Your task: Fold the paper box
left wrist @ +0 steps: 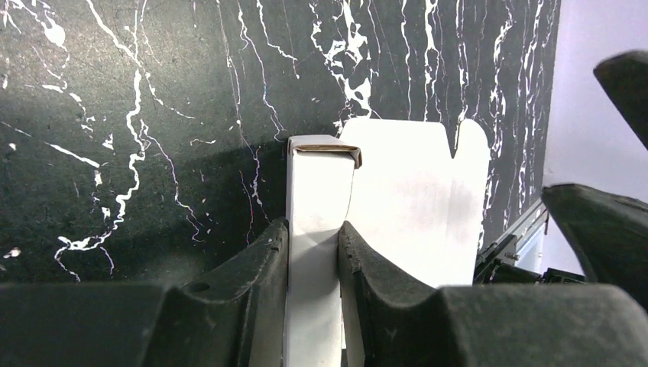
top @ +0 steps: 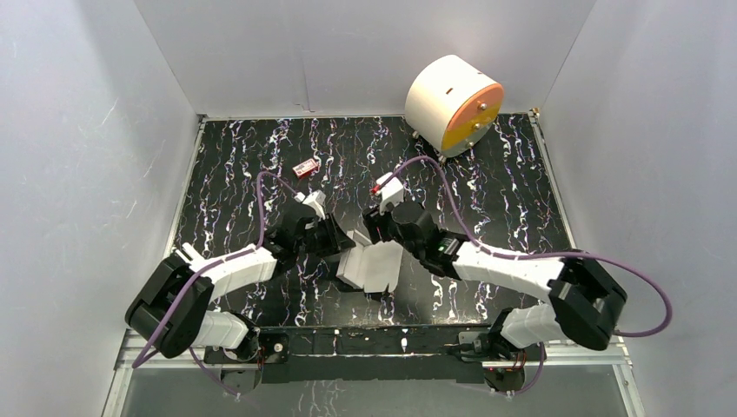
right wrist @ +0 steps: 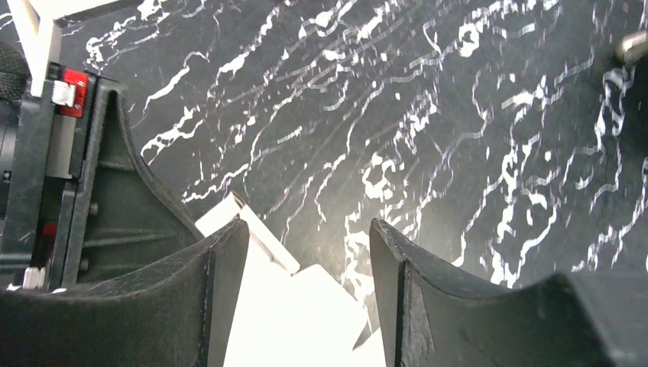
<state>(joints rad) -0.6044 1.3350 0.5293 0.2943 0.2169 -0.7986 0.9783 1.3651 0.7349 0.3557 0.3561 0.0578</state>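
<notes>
Overhead, the paper box [top: 375, 268] is seen lying on the table [top: 495, 200] between the two arms, near their bases and well apart from the white cylinder [top: 452, 102] and the red item [top: 305, 168] farther back. The left gripper [top: 343, 248] is set at the box's left edge, and the right gripper [top: 375, 236] is held at its far side. With only one side secured, the sheet could be dragged or pivoted if either arm is moved sideways.

From the left wrist, the left gripper [left wrist: 313, 238] is shown closed narrowly on a folded strip [left wrist: 315, 183] of the box, stood upright beside the flat panel [left wrist: 416, 206]. The crease could spring open if this pinch is loosened. The thin card could be torn or wrongly creased if it is pulled hard while the flat panel is caught on the table.

From the right wrist, the right gripper [right wrist: 306, 238] is shown spread wide, with the paper box [right wrist: 294, 321] lying in the gap and nothing clamped. Whether the finger [right wrist: 221, 267] on the left of that view is touching the card cannot be told. If the jaws are closed from here, a flap could be caught off its crease and bent in the wrong place, or the box could be pushed out of the other grip.
</notes>
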